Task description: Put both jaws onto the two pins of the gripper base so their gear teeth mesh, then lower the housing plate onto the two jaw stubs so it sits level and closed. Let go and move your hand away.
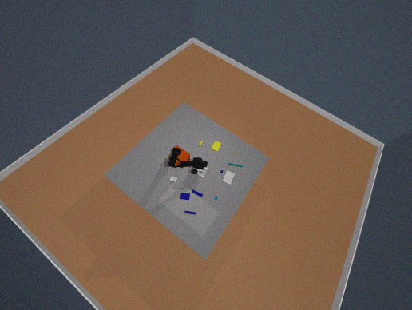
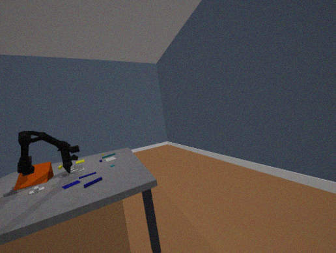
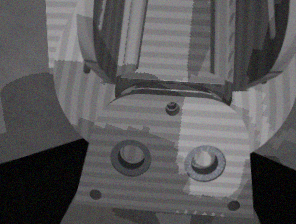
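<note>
The pale housing plate (image 3: 170,135) has two ringed holes and fills the lower middle of the wrist view. My gripper (image 3: 165,154) (image 1: 203,164) (image 2: 68,171) is shut on the plate, with a black finger at each side. The gripper base (image 3: 67,90) (image 1: 202,172) (image 2: 78,169) is pale and lies under the plate. The left jaw (image 3: 131,40) and the right jaw (image 3: 224,45) run upward side by side beyond the plate. Round pale stub tops show inside both holes. The gear teeth and pins are hidden, and I cannot tell whether the plate is fully down.
Small white parts (image 1: 173,179) (image 2: 36,190) lie near the orange robot stand (image 1: 181,155) (image 2: 37,176). A white block (image 1: 228,176) (image 2: 110,159) and a teal bar (image 1: 235,164) (image 2: 109,156) lie beyond the base. Several blue pieces lie toward one side, and yellow pieces toward the other.
</note>
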Robot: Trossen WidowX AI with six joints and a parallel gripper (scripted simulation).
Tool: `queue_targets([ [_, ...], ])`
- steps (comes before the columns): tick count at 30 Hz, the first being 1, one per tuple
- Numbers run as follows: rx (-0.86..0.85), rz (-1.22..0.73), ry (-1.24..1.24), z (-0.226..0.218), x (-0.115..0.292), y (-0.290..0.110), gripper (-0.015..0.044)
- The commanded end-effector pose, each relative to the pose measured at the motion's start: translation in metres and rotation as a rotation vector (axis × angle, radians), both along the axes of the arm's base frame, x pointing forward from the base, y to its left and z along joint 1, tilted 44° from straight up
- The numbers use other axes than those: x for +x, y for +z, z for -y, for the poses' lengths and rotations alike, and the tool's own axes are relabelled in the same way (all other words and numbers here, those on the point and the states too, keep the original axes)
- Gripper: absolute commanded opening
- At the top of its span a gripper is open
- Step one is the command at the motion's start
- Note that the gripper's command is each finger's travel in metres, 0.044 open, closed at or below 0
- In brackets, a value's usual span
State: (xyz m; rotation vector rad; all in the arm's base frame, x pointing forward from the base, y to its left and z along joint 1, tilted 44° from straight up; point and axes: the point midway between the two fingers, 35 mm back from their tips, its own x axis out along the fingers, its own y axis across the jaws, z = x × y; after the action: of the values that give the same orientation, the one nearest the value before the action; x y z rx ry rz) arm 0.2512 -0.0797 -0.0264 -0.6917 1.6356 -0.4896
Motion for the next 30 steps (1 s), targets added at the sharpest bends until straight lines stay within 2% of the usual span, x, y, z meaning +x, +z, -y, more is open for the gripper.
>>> queue_targets([
  [1, -0.003, -0.002, 0.002, 0.0018, -0.0005, -0.0013, 0.0351],
  [30, -0.003, -0.003, 0.002, 0.0035, -0.0007, -0.0032, 0.0351],
])
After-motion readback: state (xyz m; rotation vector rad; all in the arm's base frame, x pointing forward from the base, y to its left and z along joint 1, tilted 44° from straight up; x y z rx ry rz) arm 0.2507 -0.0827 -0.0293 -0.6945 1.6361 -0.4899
